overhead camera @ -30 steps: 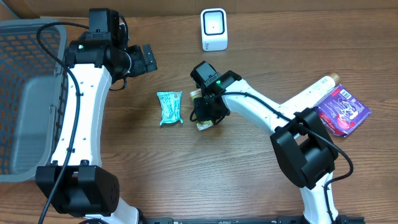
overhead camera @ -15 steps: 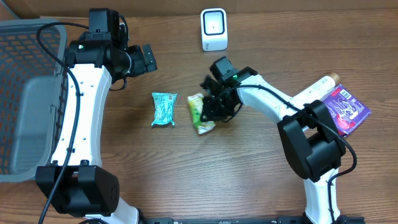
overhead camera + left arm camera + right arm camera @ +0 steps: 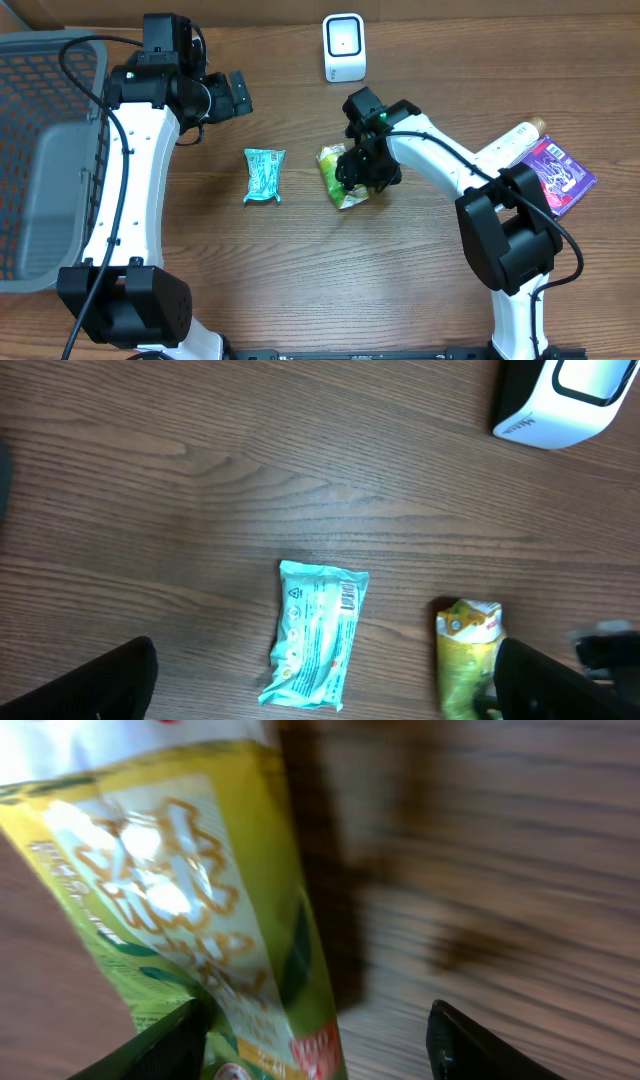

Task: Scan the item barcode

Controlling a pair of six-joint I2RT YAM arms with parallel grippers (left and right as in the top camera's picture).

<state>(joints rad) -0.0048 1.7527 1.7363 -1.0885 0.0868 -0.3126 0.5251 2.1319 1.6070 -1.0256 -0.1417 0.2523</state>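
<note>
A green and yellow snack packet point(image 3: 340, 176) lies on the wooden table, just left of my right gripper point(image 3: 362, 165). In the right wrist view the packet point(image 3: 190, 900) leans against the left finger, with bare table between it and the right finger; this gripper point(image 3: 315, 1020) is open. A teal packet point(image 3: 264, 175) lies flat further left. The white barcode scanner point(image 3: 344, 47) stands at the back centre. My left gripper point(image 3: 225, 95) hangs open high above the table. Its wrist view looks down on the teal packet point(image 3: 315, 635), the green packet point(image 3: 466, 655) and the scanner point(image 3: 560, 395).
A grey mesh basket point(image 3: 40, 150) fills the left edge. At the right edge a purple packet point(image 3: 550, 178) lies beside a white bottle point(image 3: 515, 140), partly behind the right arm.
My right gripper carried the green packet to the right and turned it, then spread its jaws off it. The teal packet shifted slightly left. The left arm has not moved.
</note>
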